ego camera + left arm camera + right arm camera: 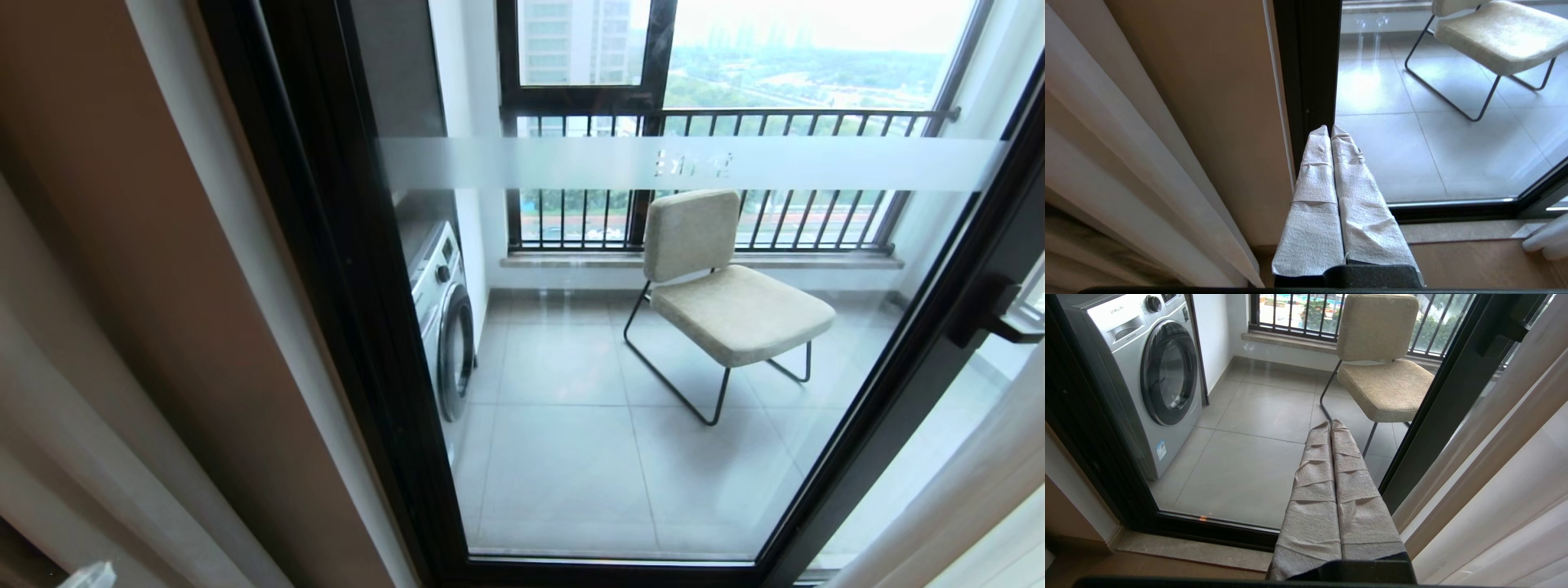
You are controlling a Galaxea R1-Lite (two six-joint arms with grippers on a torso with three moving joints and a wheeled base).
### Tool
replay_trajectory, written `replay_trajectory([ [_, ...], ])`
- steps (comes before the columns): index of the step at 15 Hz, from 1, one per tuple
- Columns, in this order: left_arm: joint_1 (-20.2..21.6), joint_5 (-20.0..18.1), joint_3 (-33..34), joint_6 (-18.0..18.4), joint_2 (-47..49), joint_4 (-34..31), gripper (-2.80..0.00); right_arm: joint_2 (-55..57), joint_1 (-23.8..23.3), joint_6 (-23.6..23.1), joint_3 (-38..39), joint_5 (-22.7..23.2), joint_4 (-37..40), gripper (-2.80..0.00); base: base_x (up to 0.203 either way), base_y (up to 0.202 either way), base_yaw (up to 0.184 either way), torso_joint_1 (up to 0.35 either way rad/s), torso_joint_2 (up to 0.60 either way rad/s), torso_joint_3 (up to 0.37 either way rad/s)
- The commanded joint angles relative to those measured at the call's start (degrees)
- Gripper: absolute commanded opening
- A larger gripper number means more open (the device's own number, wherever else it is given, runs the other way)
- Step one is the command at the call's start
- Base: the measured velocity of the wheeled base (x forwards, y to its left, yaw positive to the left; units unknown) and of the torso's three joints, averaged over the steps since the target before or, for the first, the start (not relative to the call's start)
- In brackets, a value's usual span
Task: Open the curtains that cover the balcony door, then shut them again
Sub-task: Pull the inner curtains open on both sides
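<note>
Cream drapes (122,343) bunched at 9 o'clock, sheers (955,498) at 4; balcony door (653,343) uncovered. Fabric looks soft, heavy, slippery: pinch a leading pleat. Left pincer (1330,130) and right pincer (1330,425) clenched, empty.

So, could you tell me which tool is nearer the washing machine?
Likely the right tool: the washing machine shows in its view. The left tool faces the door frame.

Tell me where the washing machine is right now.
The washing machine stands out on the balcony behind the glass balcony door, on the left of the head view against the side wall, across the tiled floor from the beige chair.
</note>
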State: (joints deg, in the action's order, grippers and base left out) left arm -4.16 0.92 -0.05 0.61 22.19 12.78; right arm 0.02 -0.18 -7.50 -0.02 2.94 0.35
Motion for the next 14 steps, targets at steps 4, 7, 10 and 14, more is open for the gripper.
replay_trajectory([
  [4, 4.02, -1.16, 0.05, 1.31, -18.76, -12.1, -2.8, -0.02, 0.01, -0.06, 0.01, 0.05, 0.0, -2.8, 0.0, 0.0, 0.0, 0.0, 0.0, 0.0],
  [7, 4.34, -0.13, 0.05, 1.05, -22.1, -12.69, -2.8, -0.02, 0.01, -0.06, 0.02, 0.05, 0.0, -2.8, 0.0, 0.0, 0.0, 0.0, 0.0, 0.0],
  [10, 4.34, -0.13, 0.05, 0.88, -22.1, -12.69, -2.8, -0.02, 0.01, -0.06, -0.06, 0.05, 0.0, -2.8, 0.0, 0.0, 0.0, 0.0, 0.0, 0.0],
  [14, 4.25, -0.13, 0.05, 0.88, -22.1, -12.69, -2.8, -0.02, 0.01, -0.06, -0.01, 0.05, 0.0, -2.8, 0.0, 0.0, 0.0, 0.0, 0.0, 0.0],
])
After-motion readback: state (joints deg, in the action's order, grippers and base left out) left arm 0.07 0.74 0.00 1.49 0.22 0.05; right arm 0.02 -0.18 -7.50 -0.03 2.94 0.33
